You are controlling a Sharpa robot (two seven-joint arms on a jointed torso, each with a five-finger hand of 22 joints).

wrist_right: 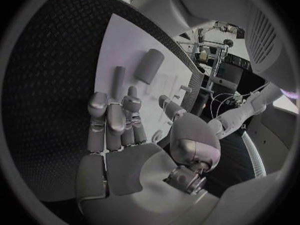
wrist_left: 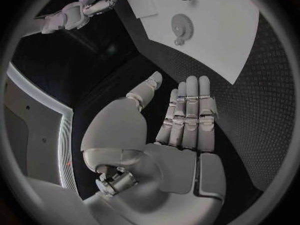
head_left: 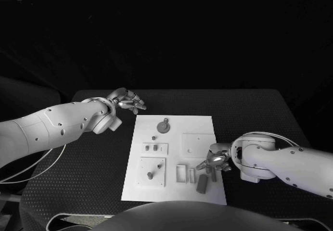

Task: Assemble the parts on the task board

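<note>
Left hand [head_left: 127,101] hangs over the black table [head_left: 83,163] just off the far left corner of the white board [head_left: 139,192]. Your left wrist view shows its fingers [wrist_left: 187,112] straight and side by side, thumb apart, palm bare: it holds nothing and touches nothing.

Right hand [head_left: 216,160] sits low over the board's near right part. Its fingers [wrist_right: 115,120] are curled, close together, tips just beside a slim rod [wrist_right: 118,80]; you cannot tell from the pictures whether they touch it. Nothing is grasped there either.

Parts on the board, as you see them from the head view:
- round toothed disc [head_left: 163,127] with a small stem, far side, middle; also seen from the left wrist [wrist_left: 180,23].
- pale square plate [head_left: 197,143], right of centre.
- small block with pegs [head_left: 155,148], left of centre.
- larger block with two upright pegs, one large and one small [head_left: 152,172], near left.
- two narrow slotted pieces [head_left: 186,174], near middle.
- short dark cylinder [head_left: 202,184], lying flat near the right hand at the near right; the right wrist view shows it next to the rod [wrist_right: 149,66].
</note>
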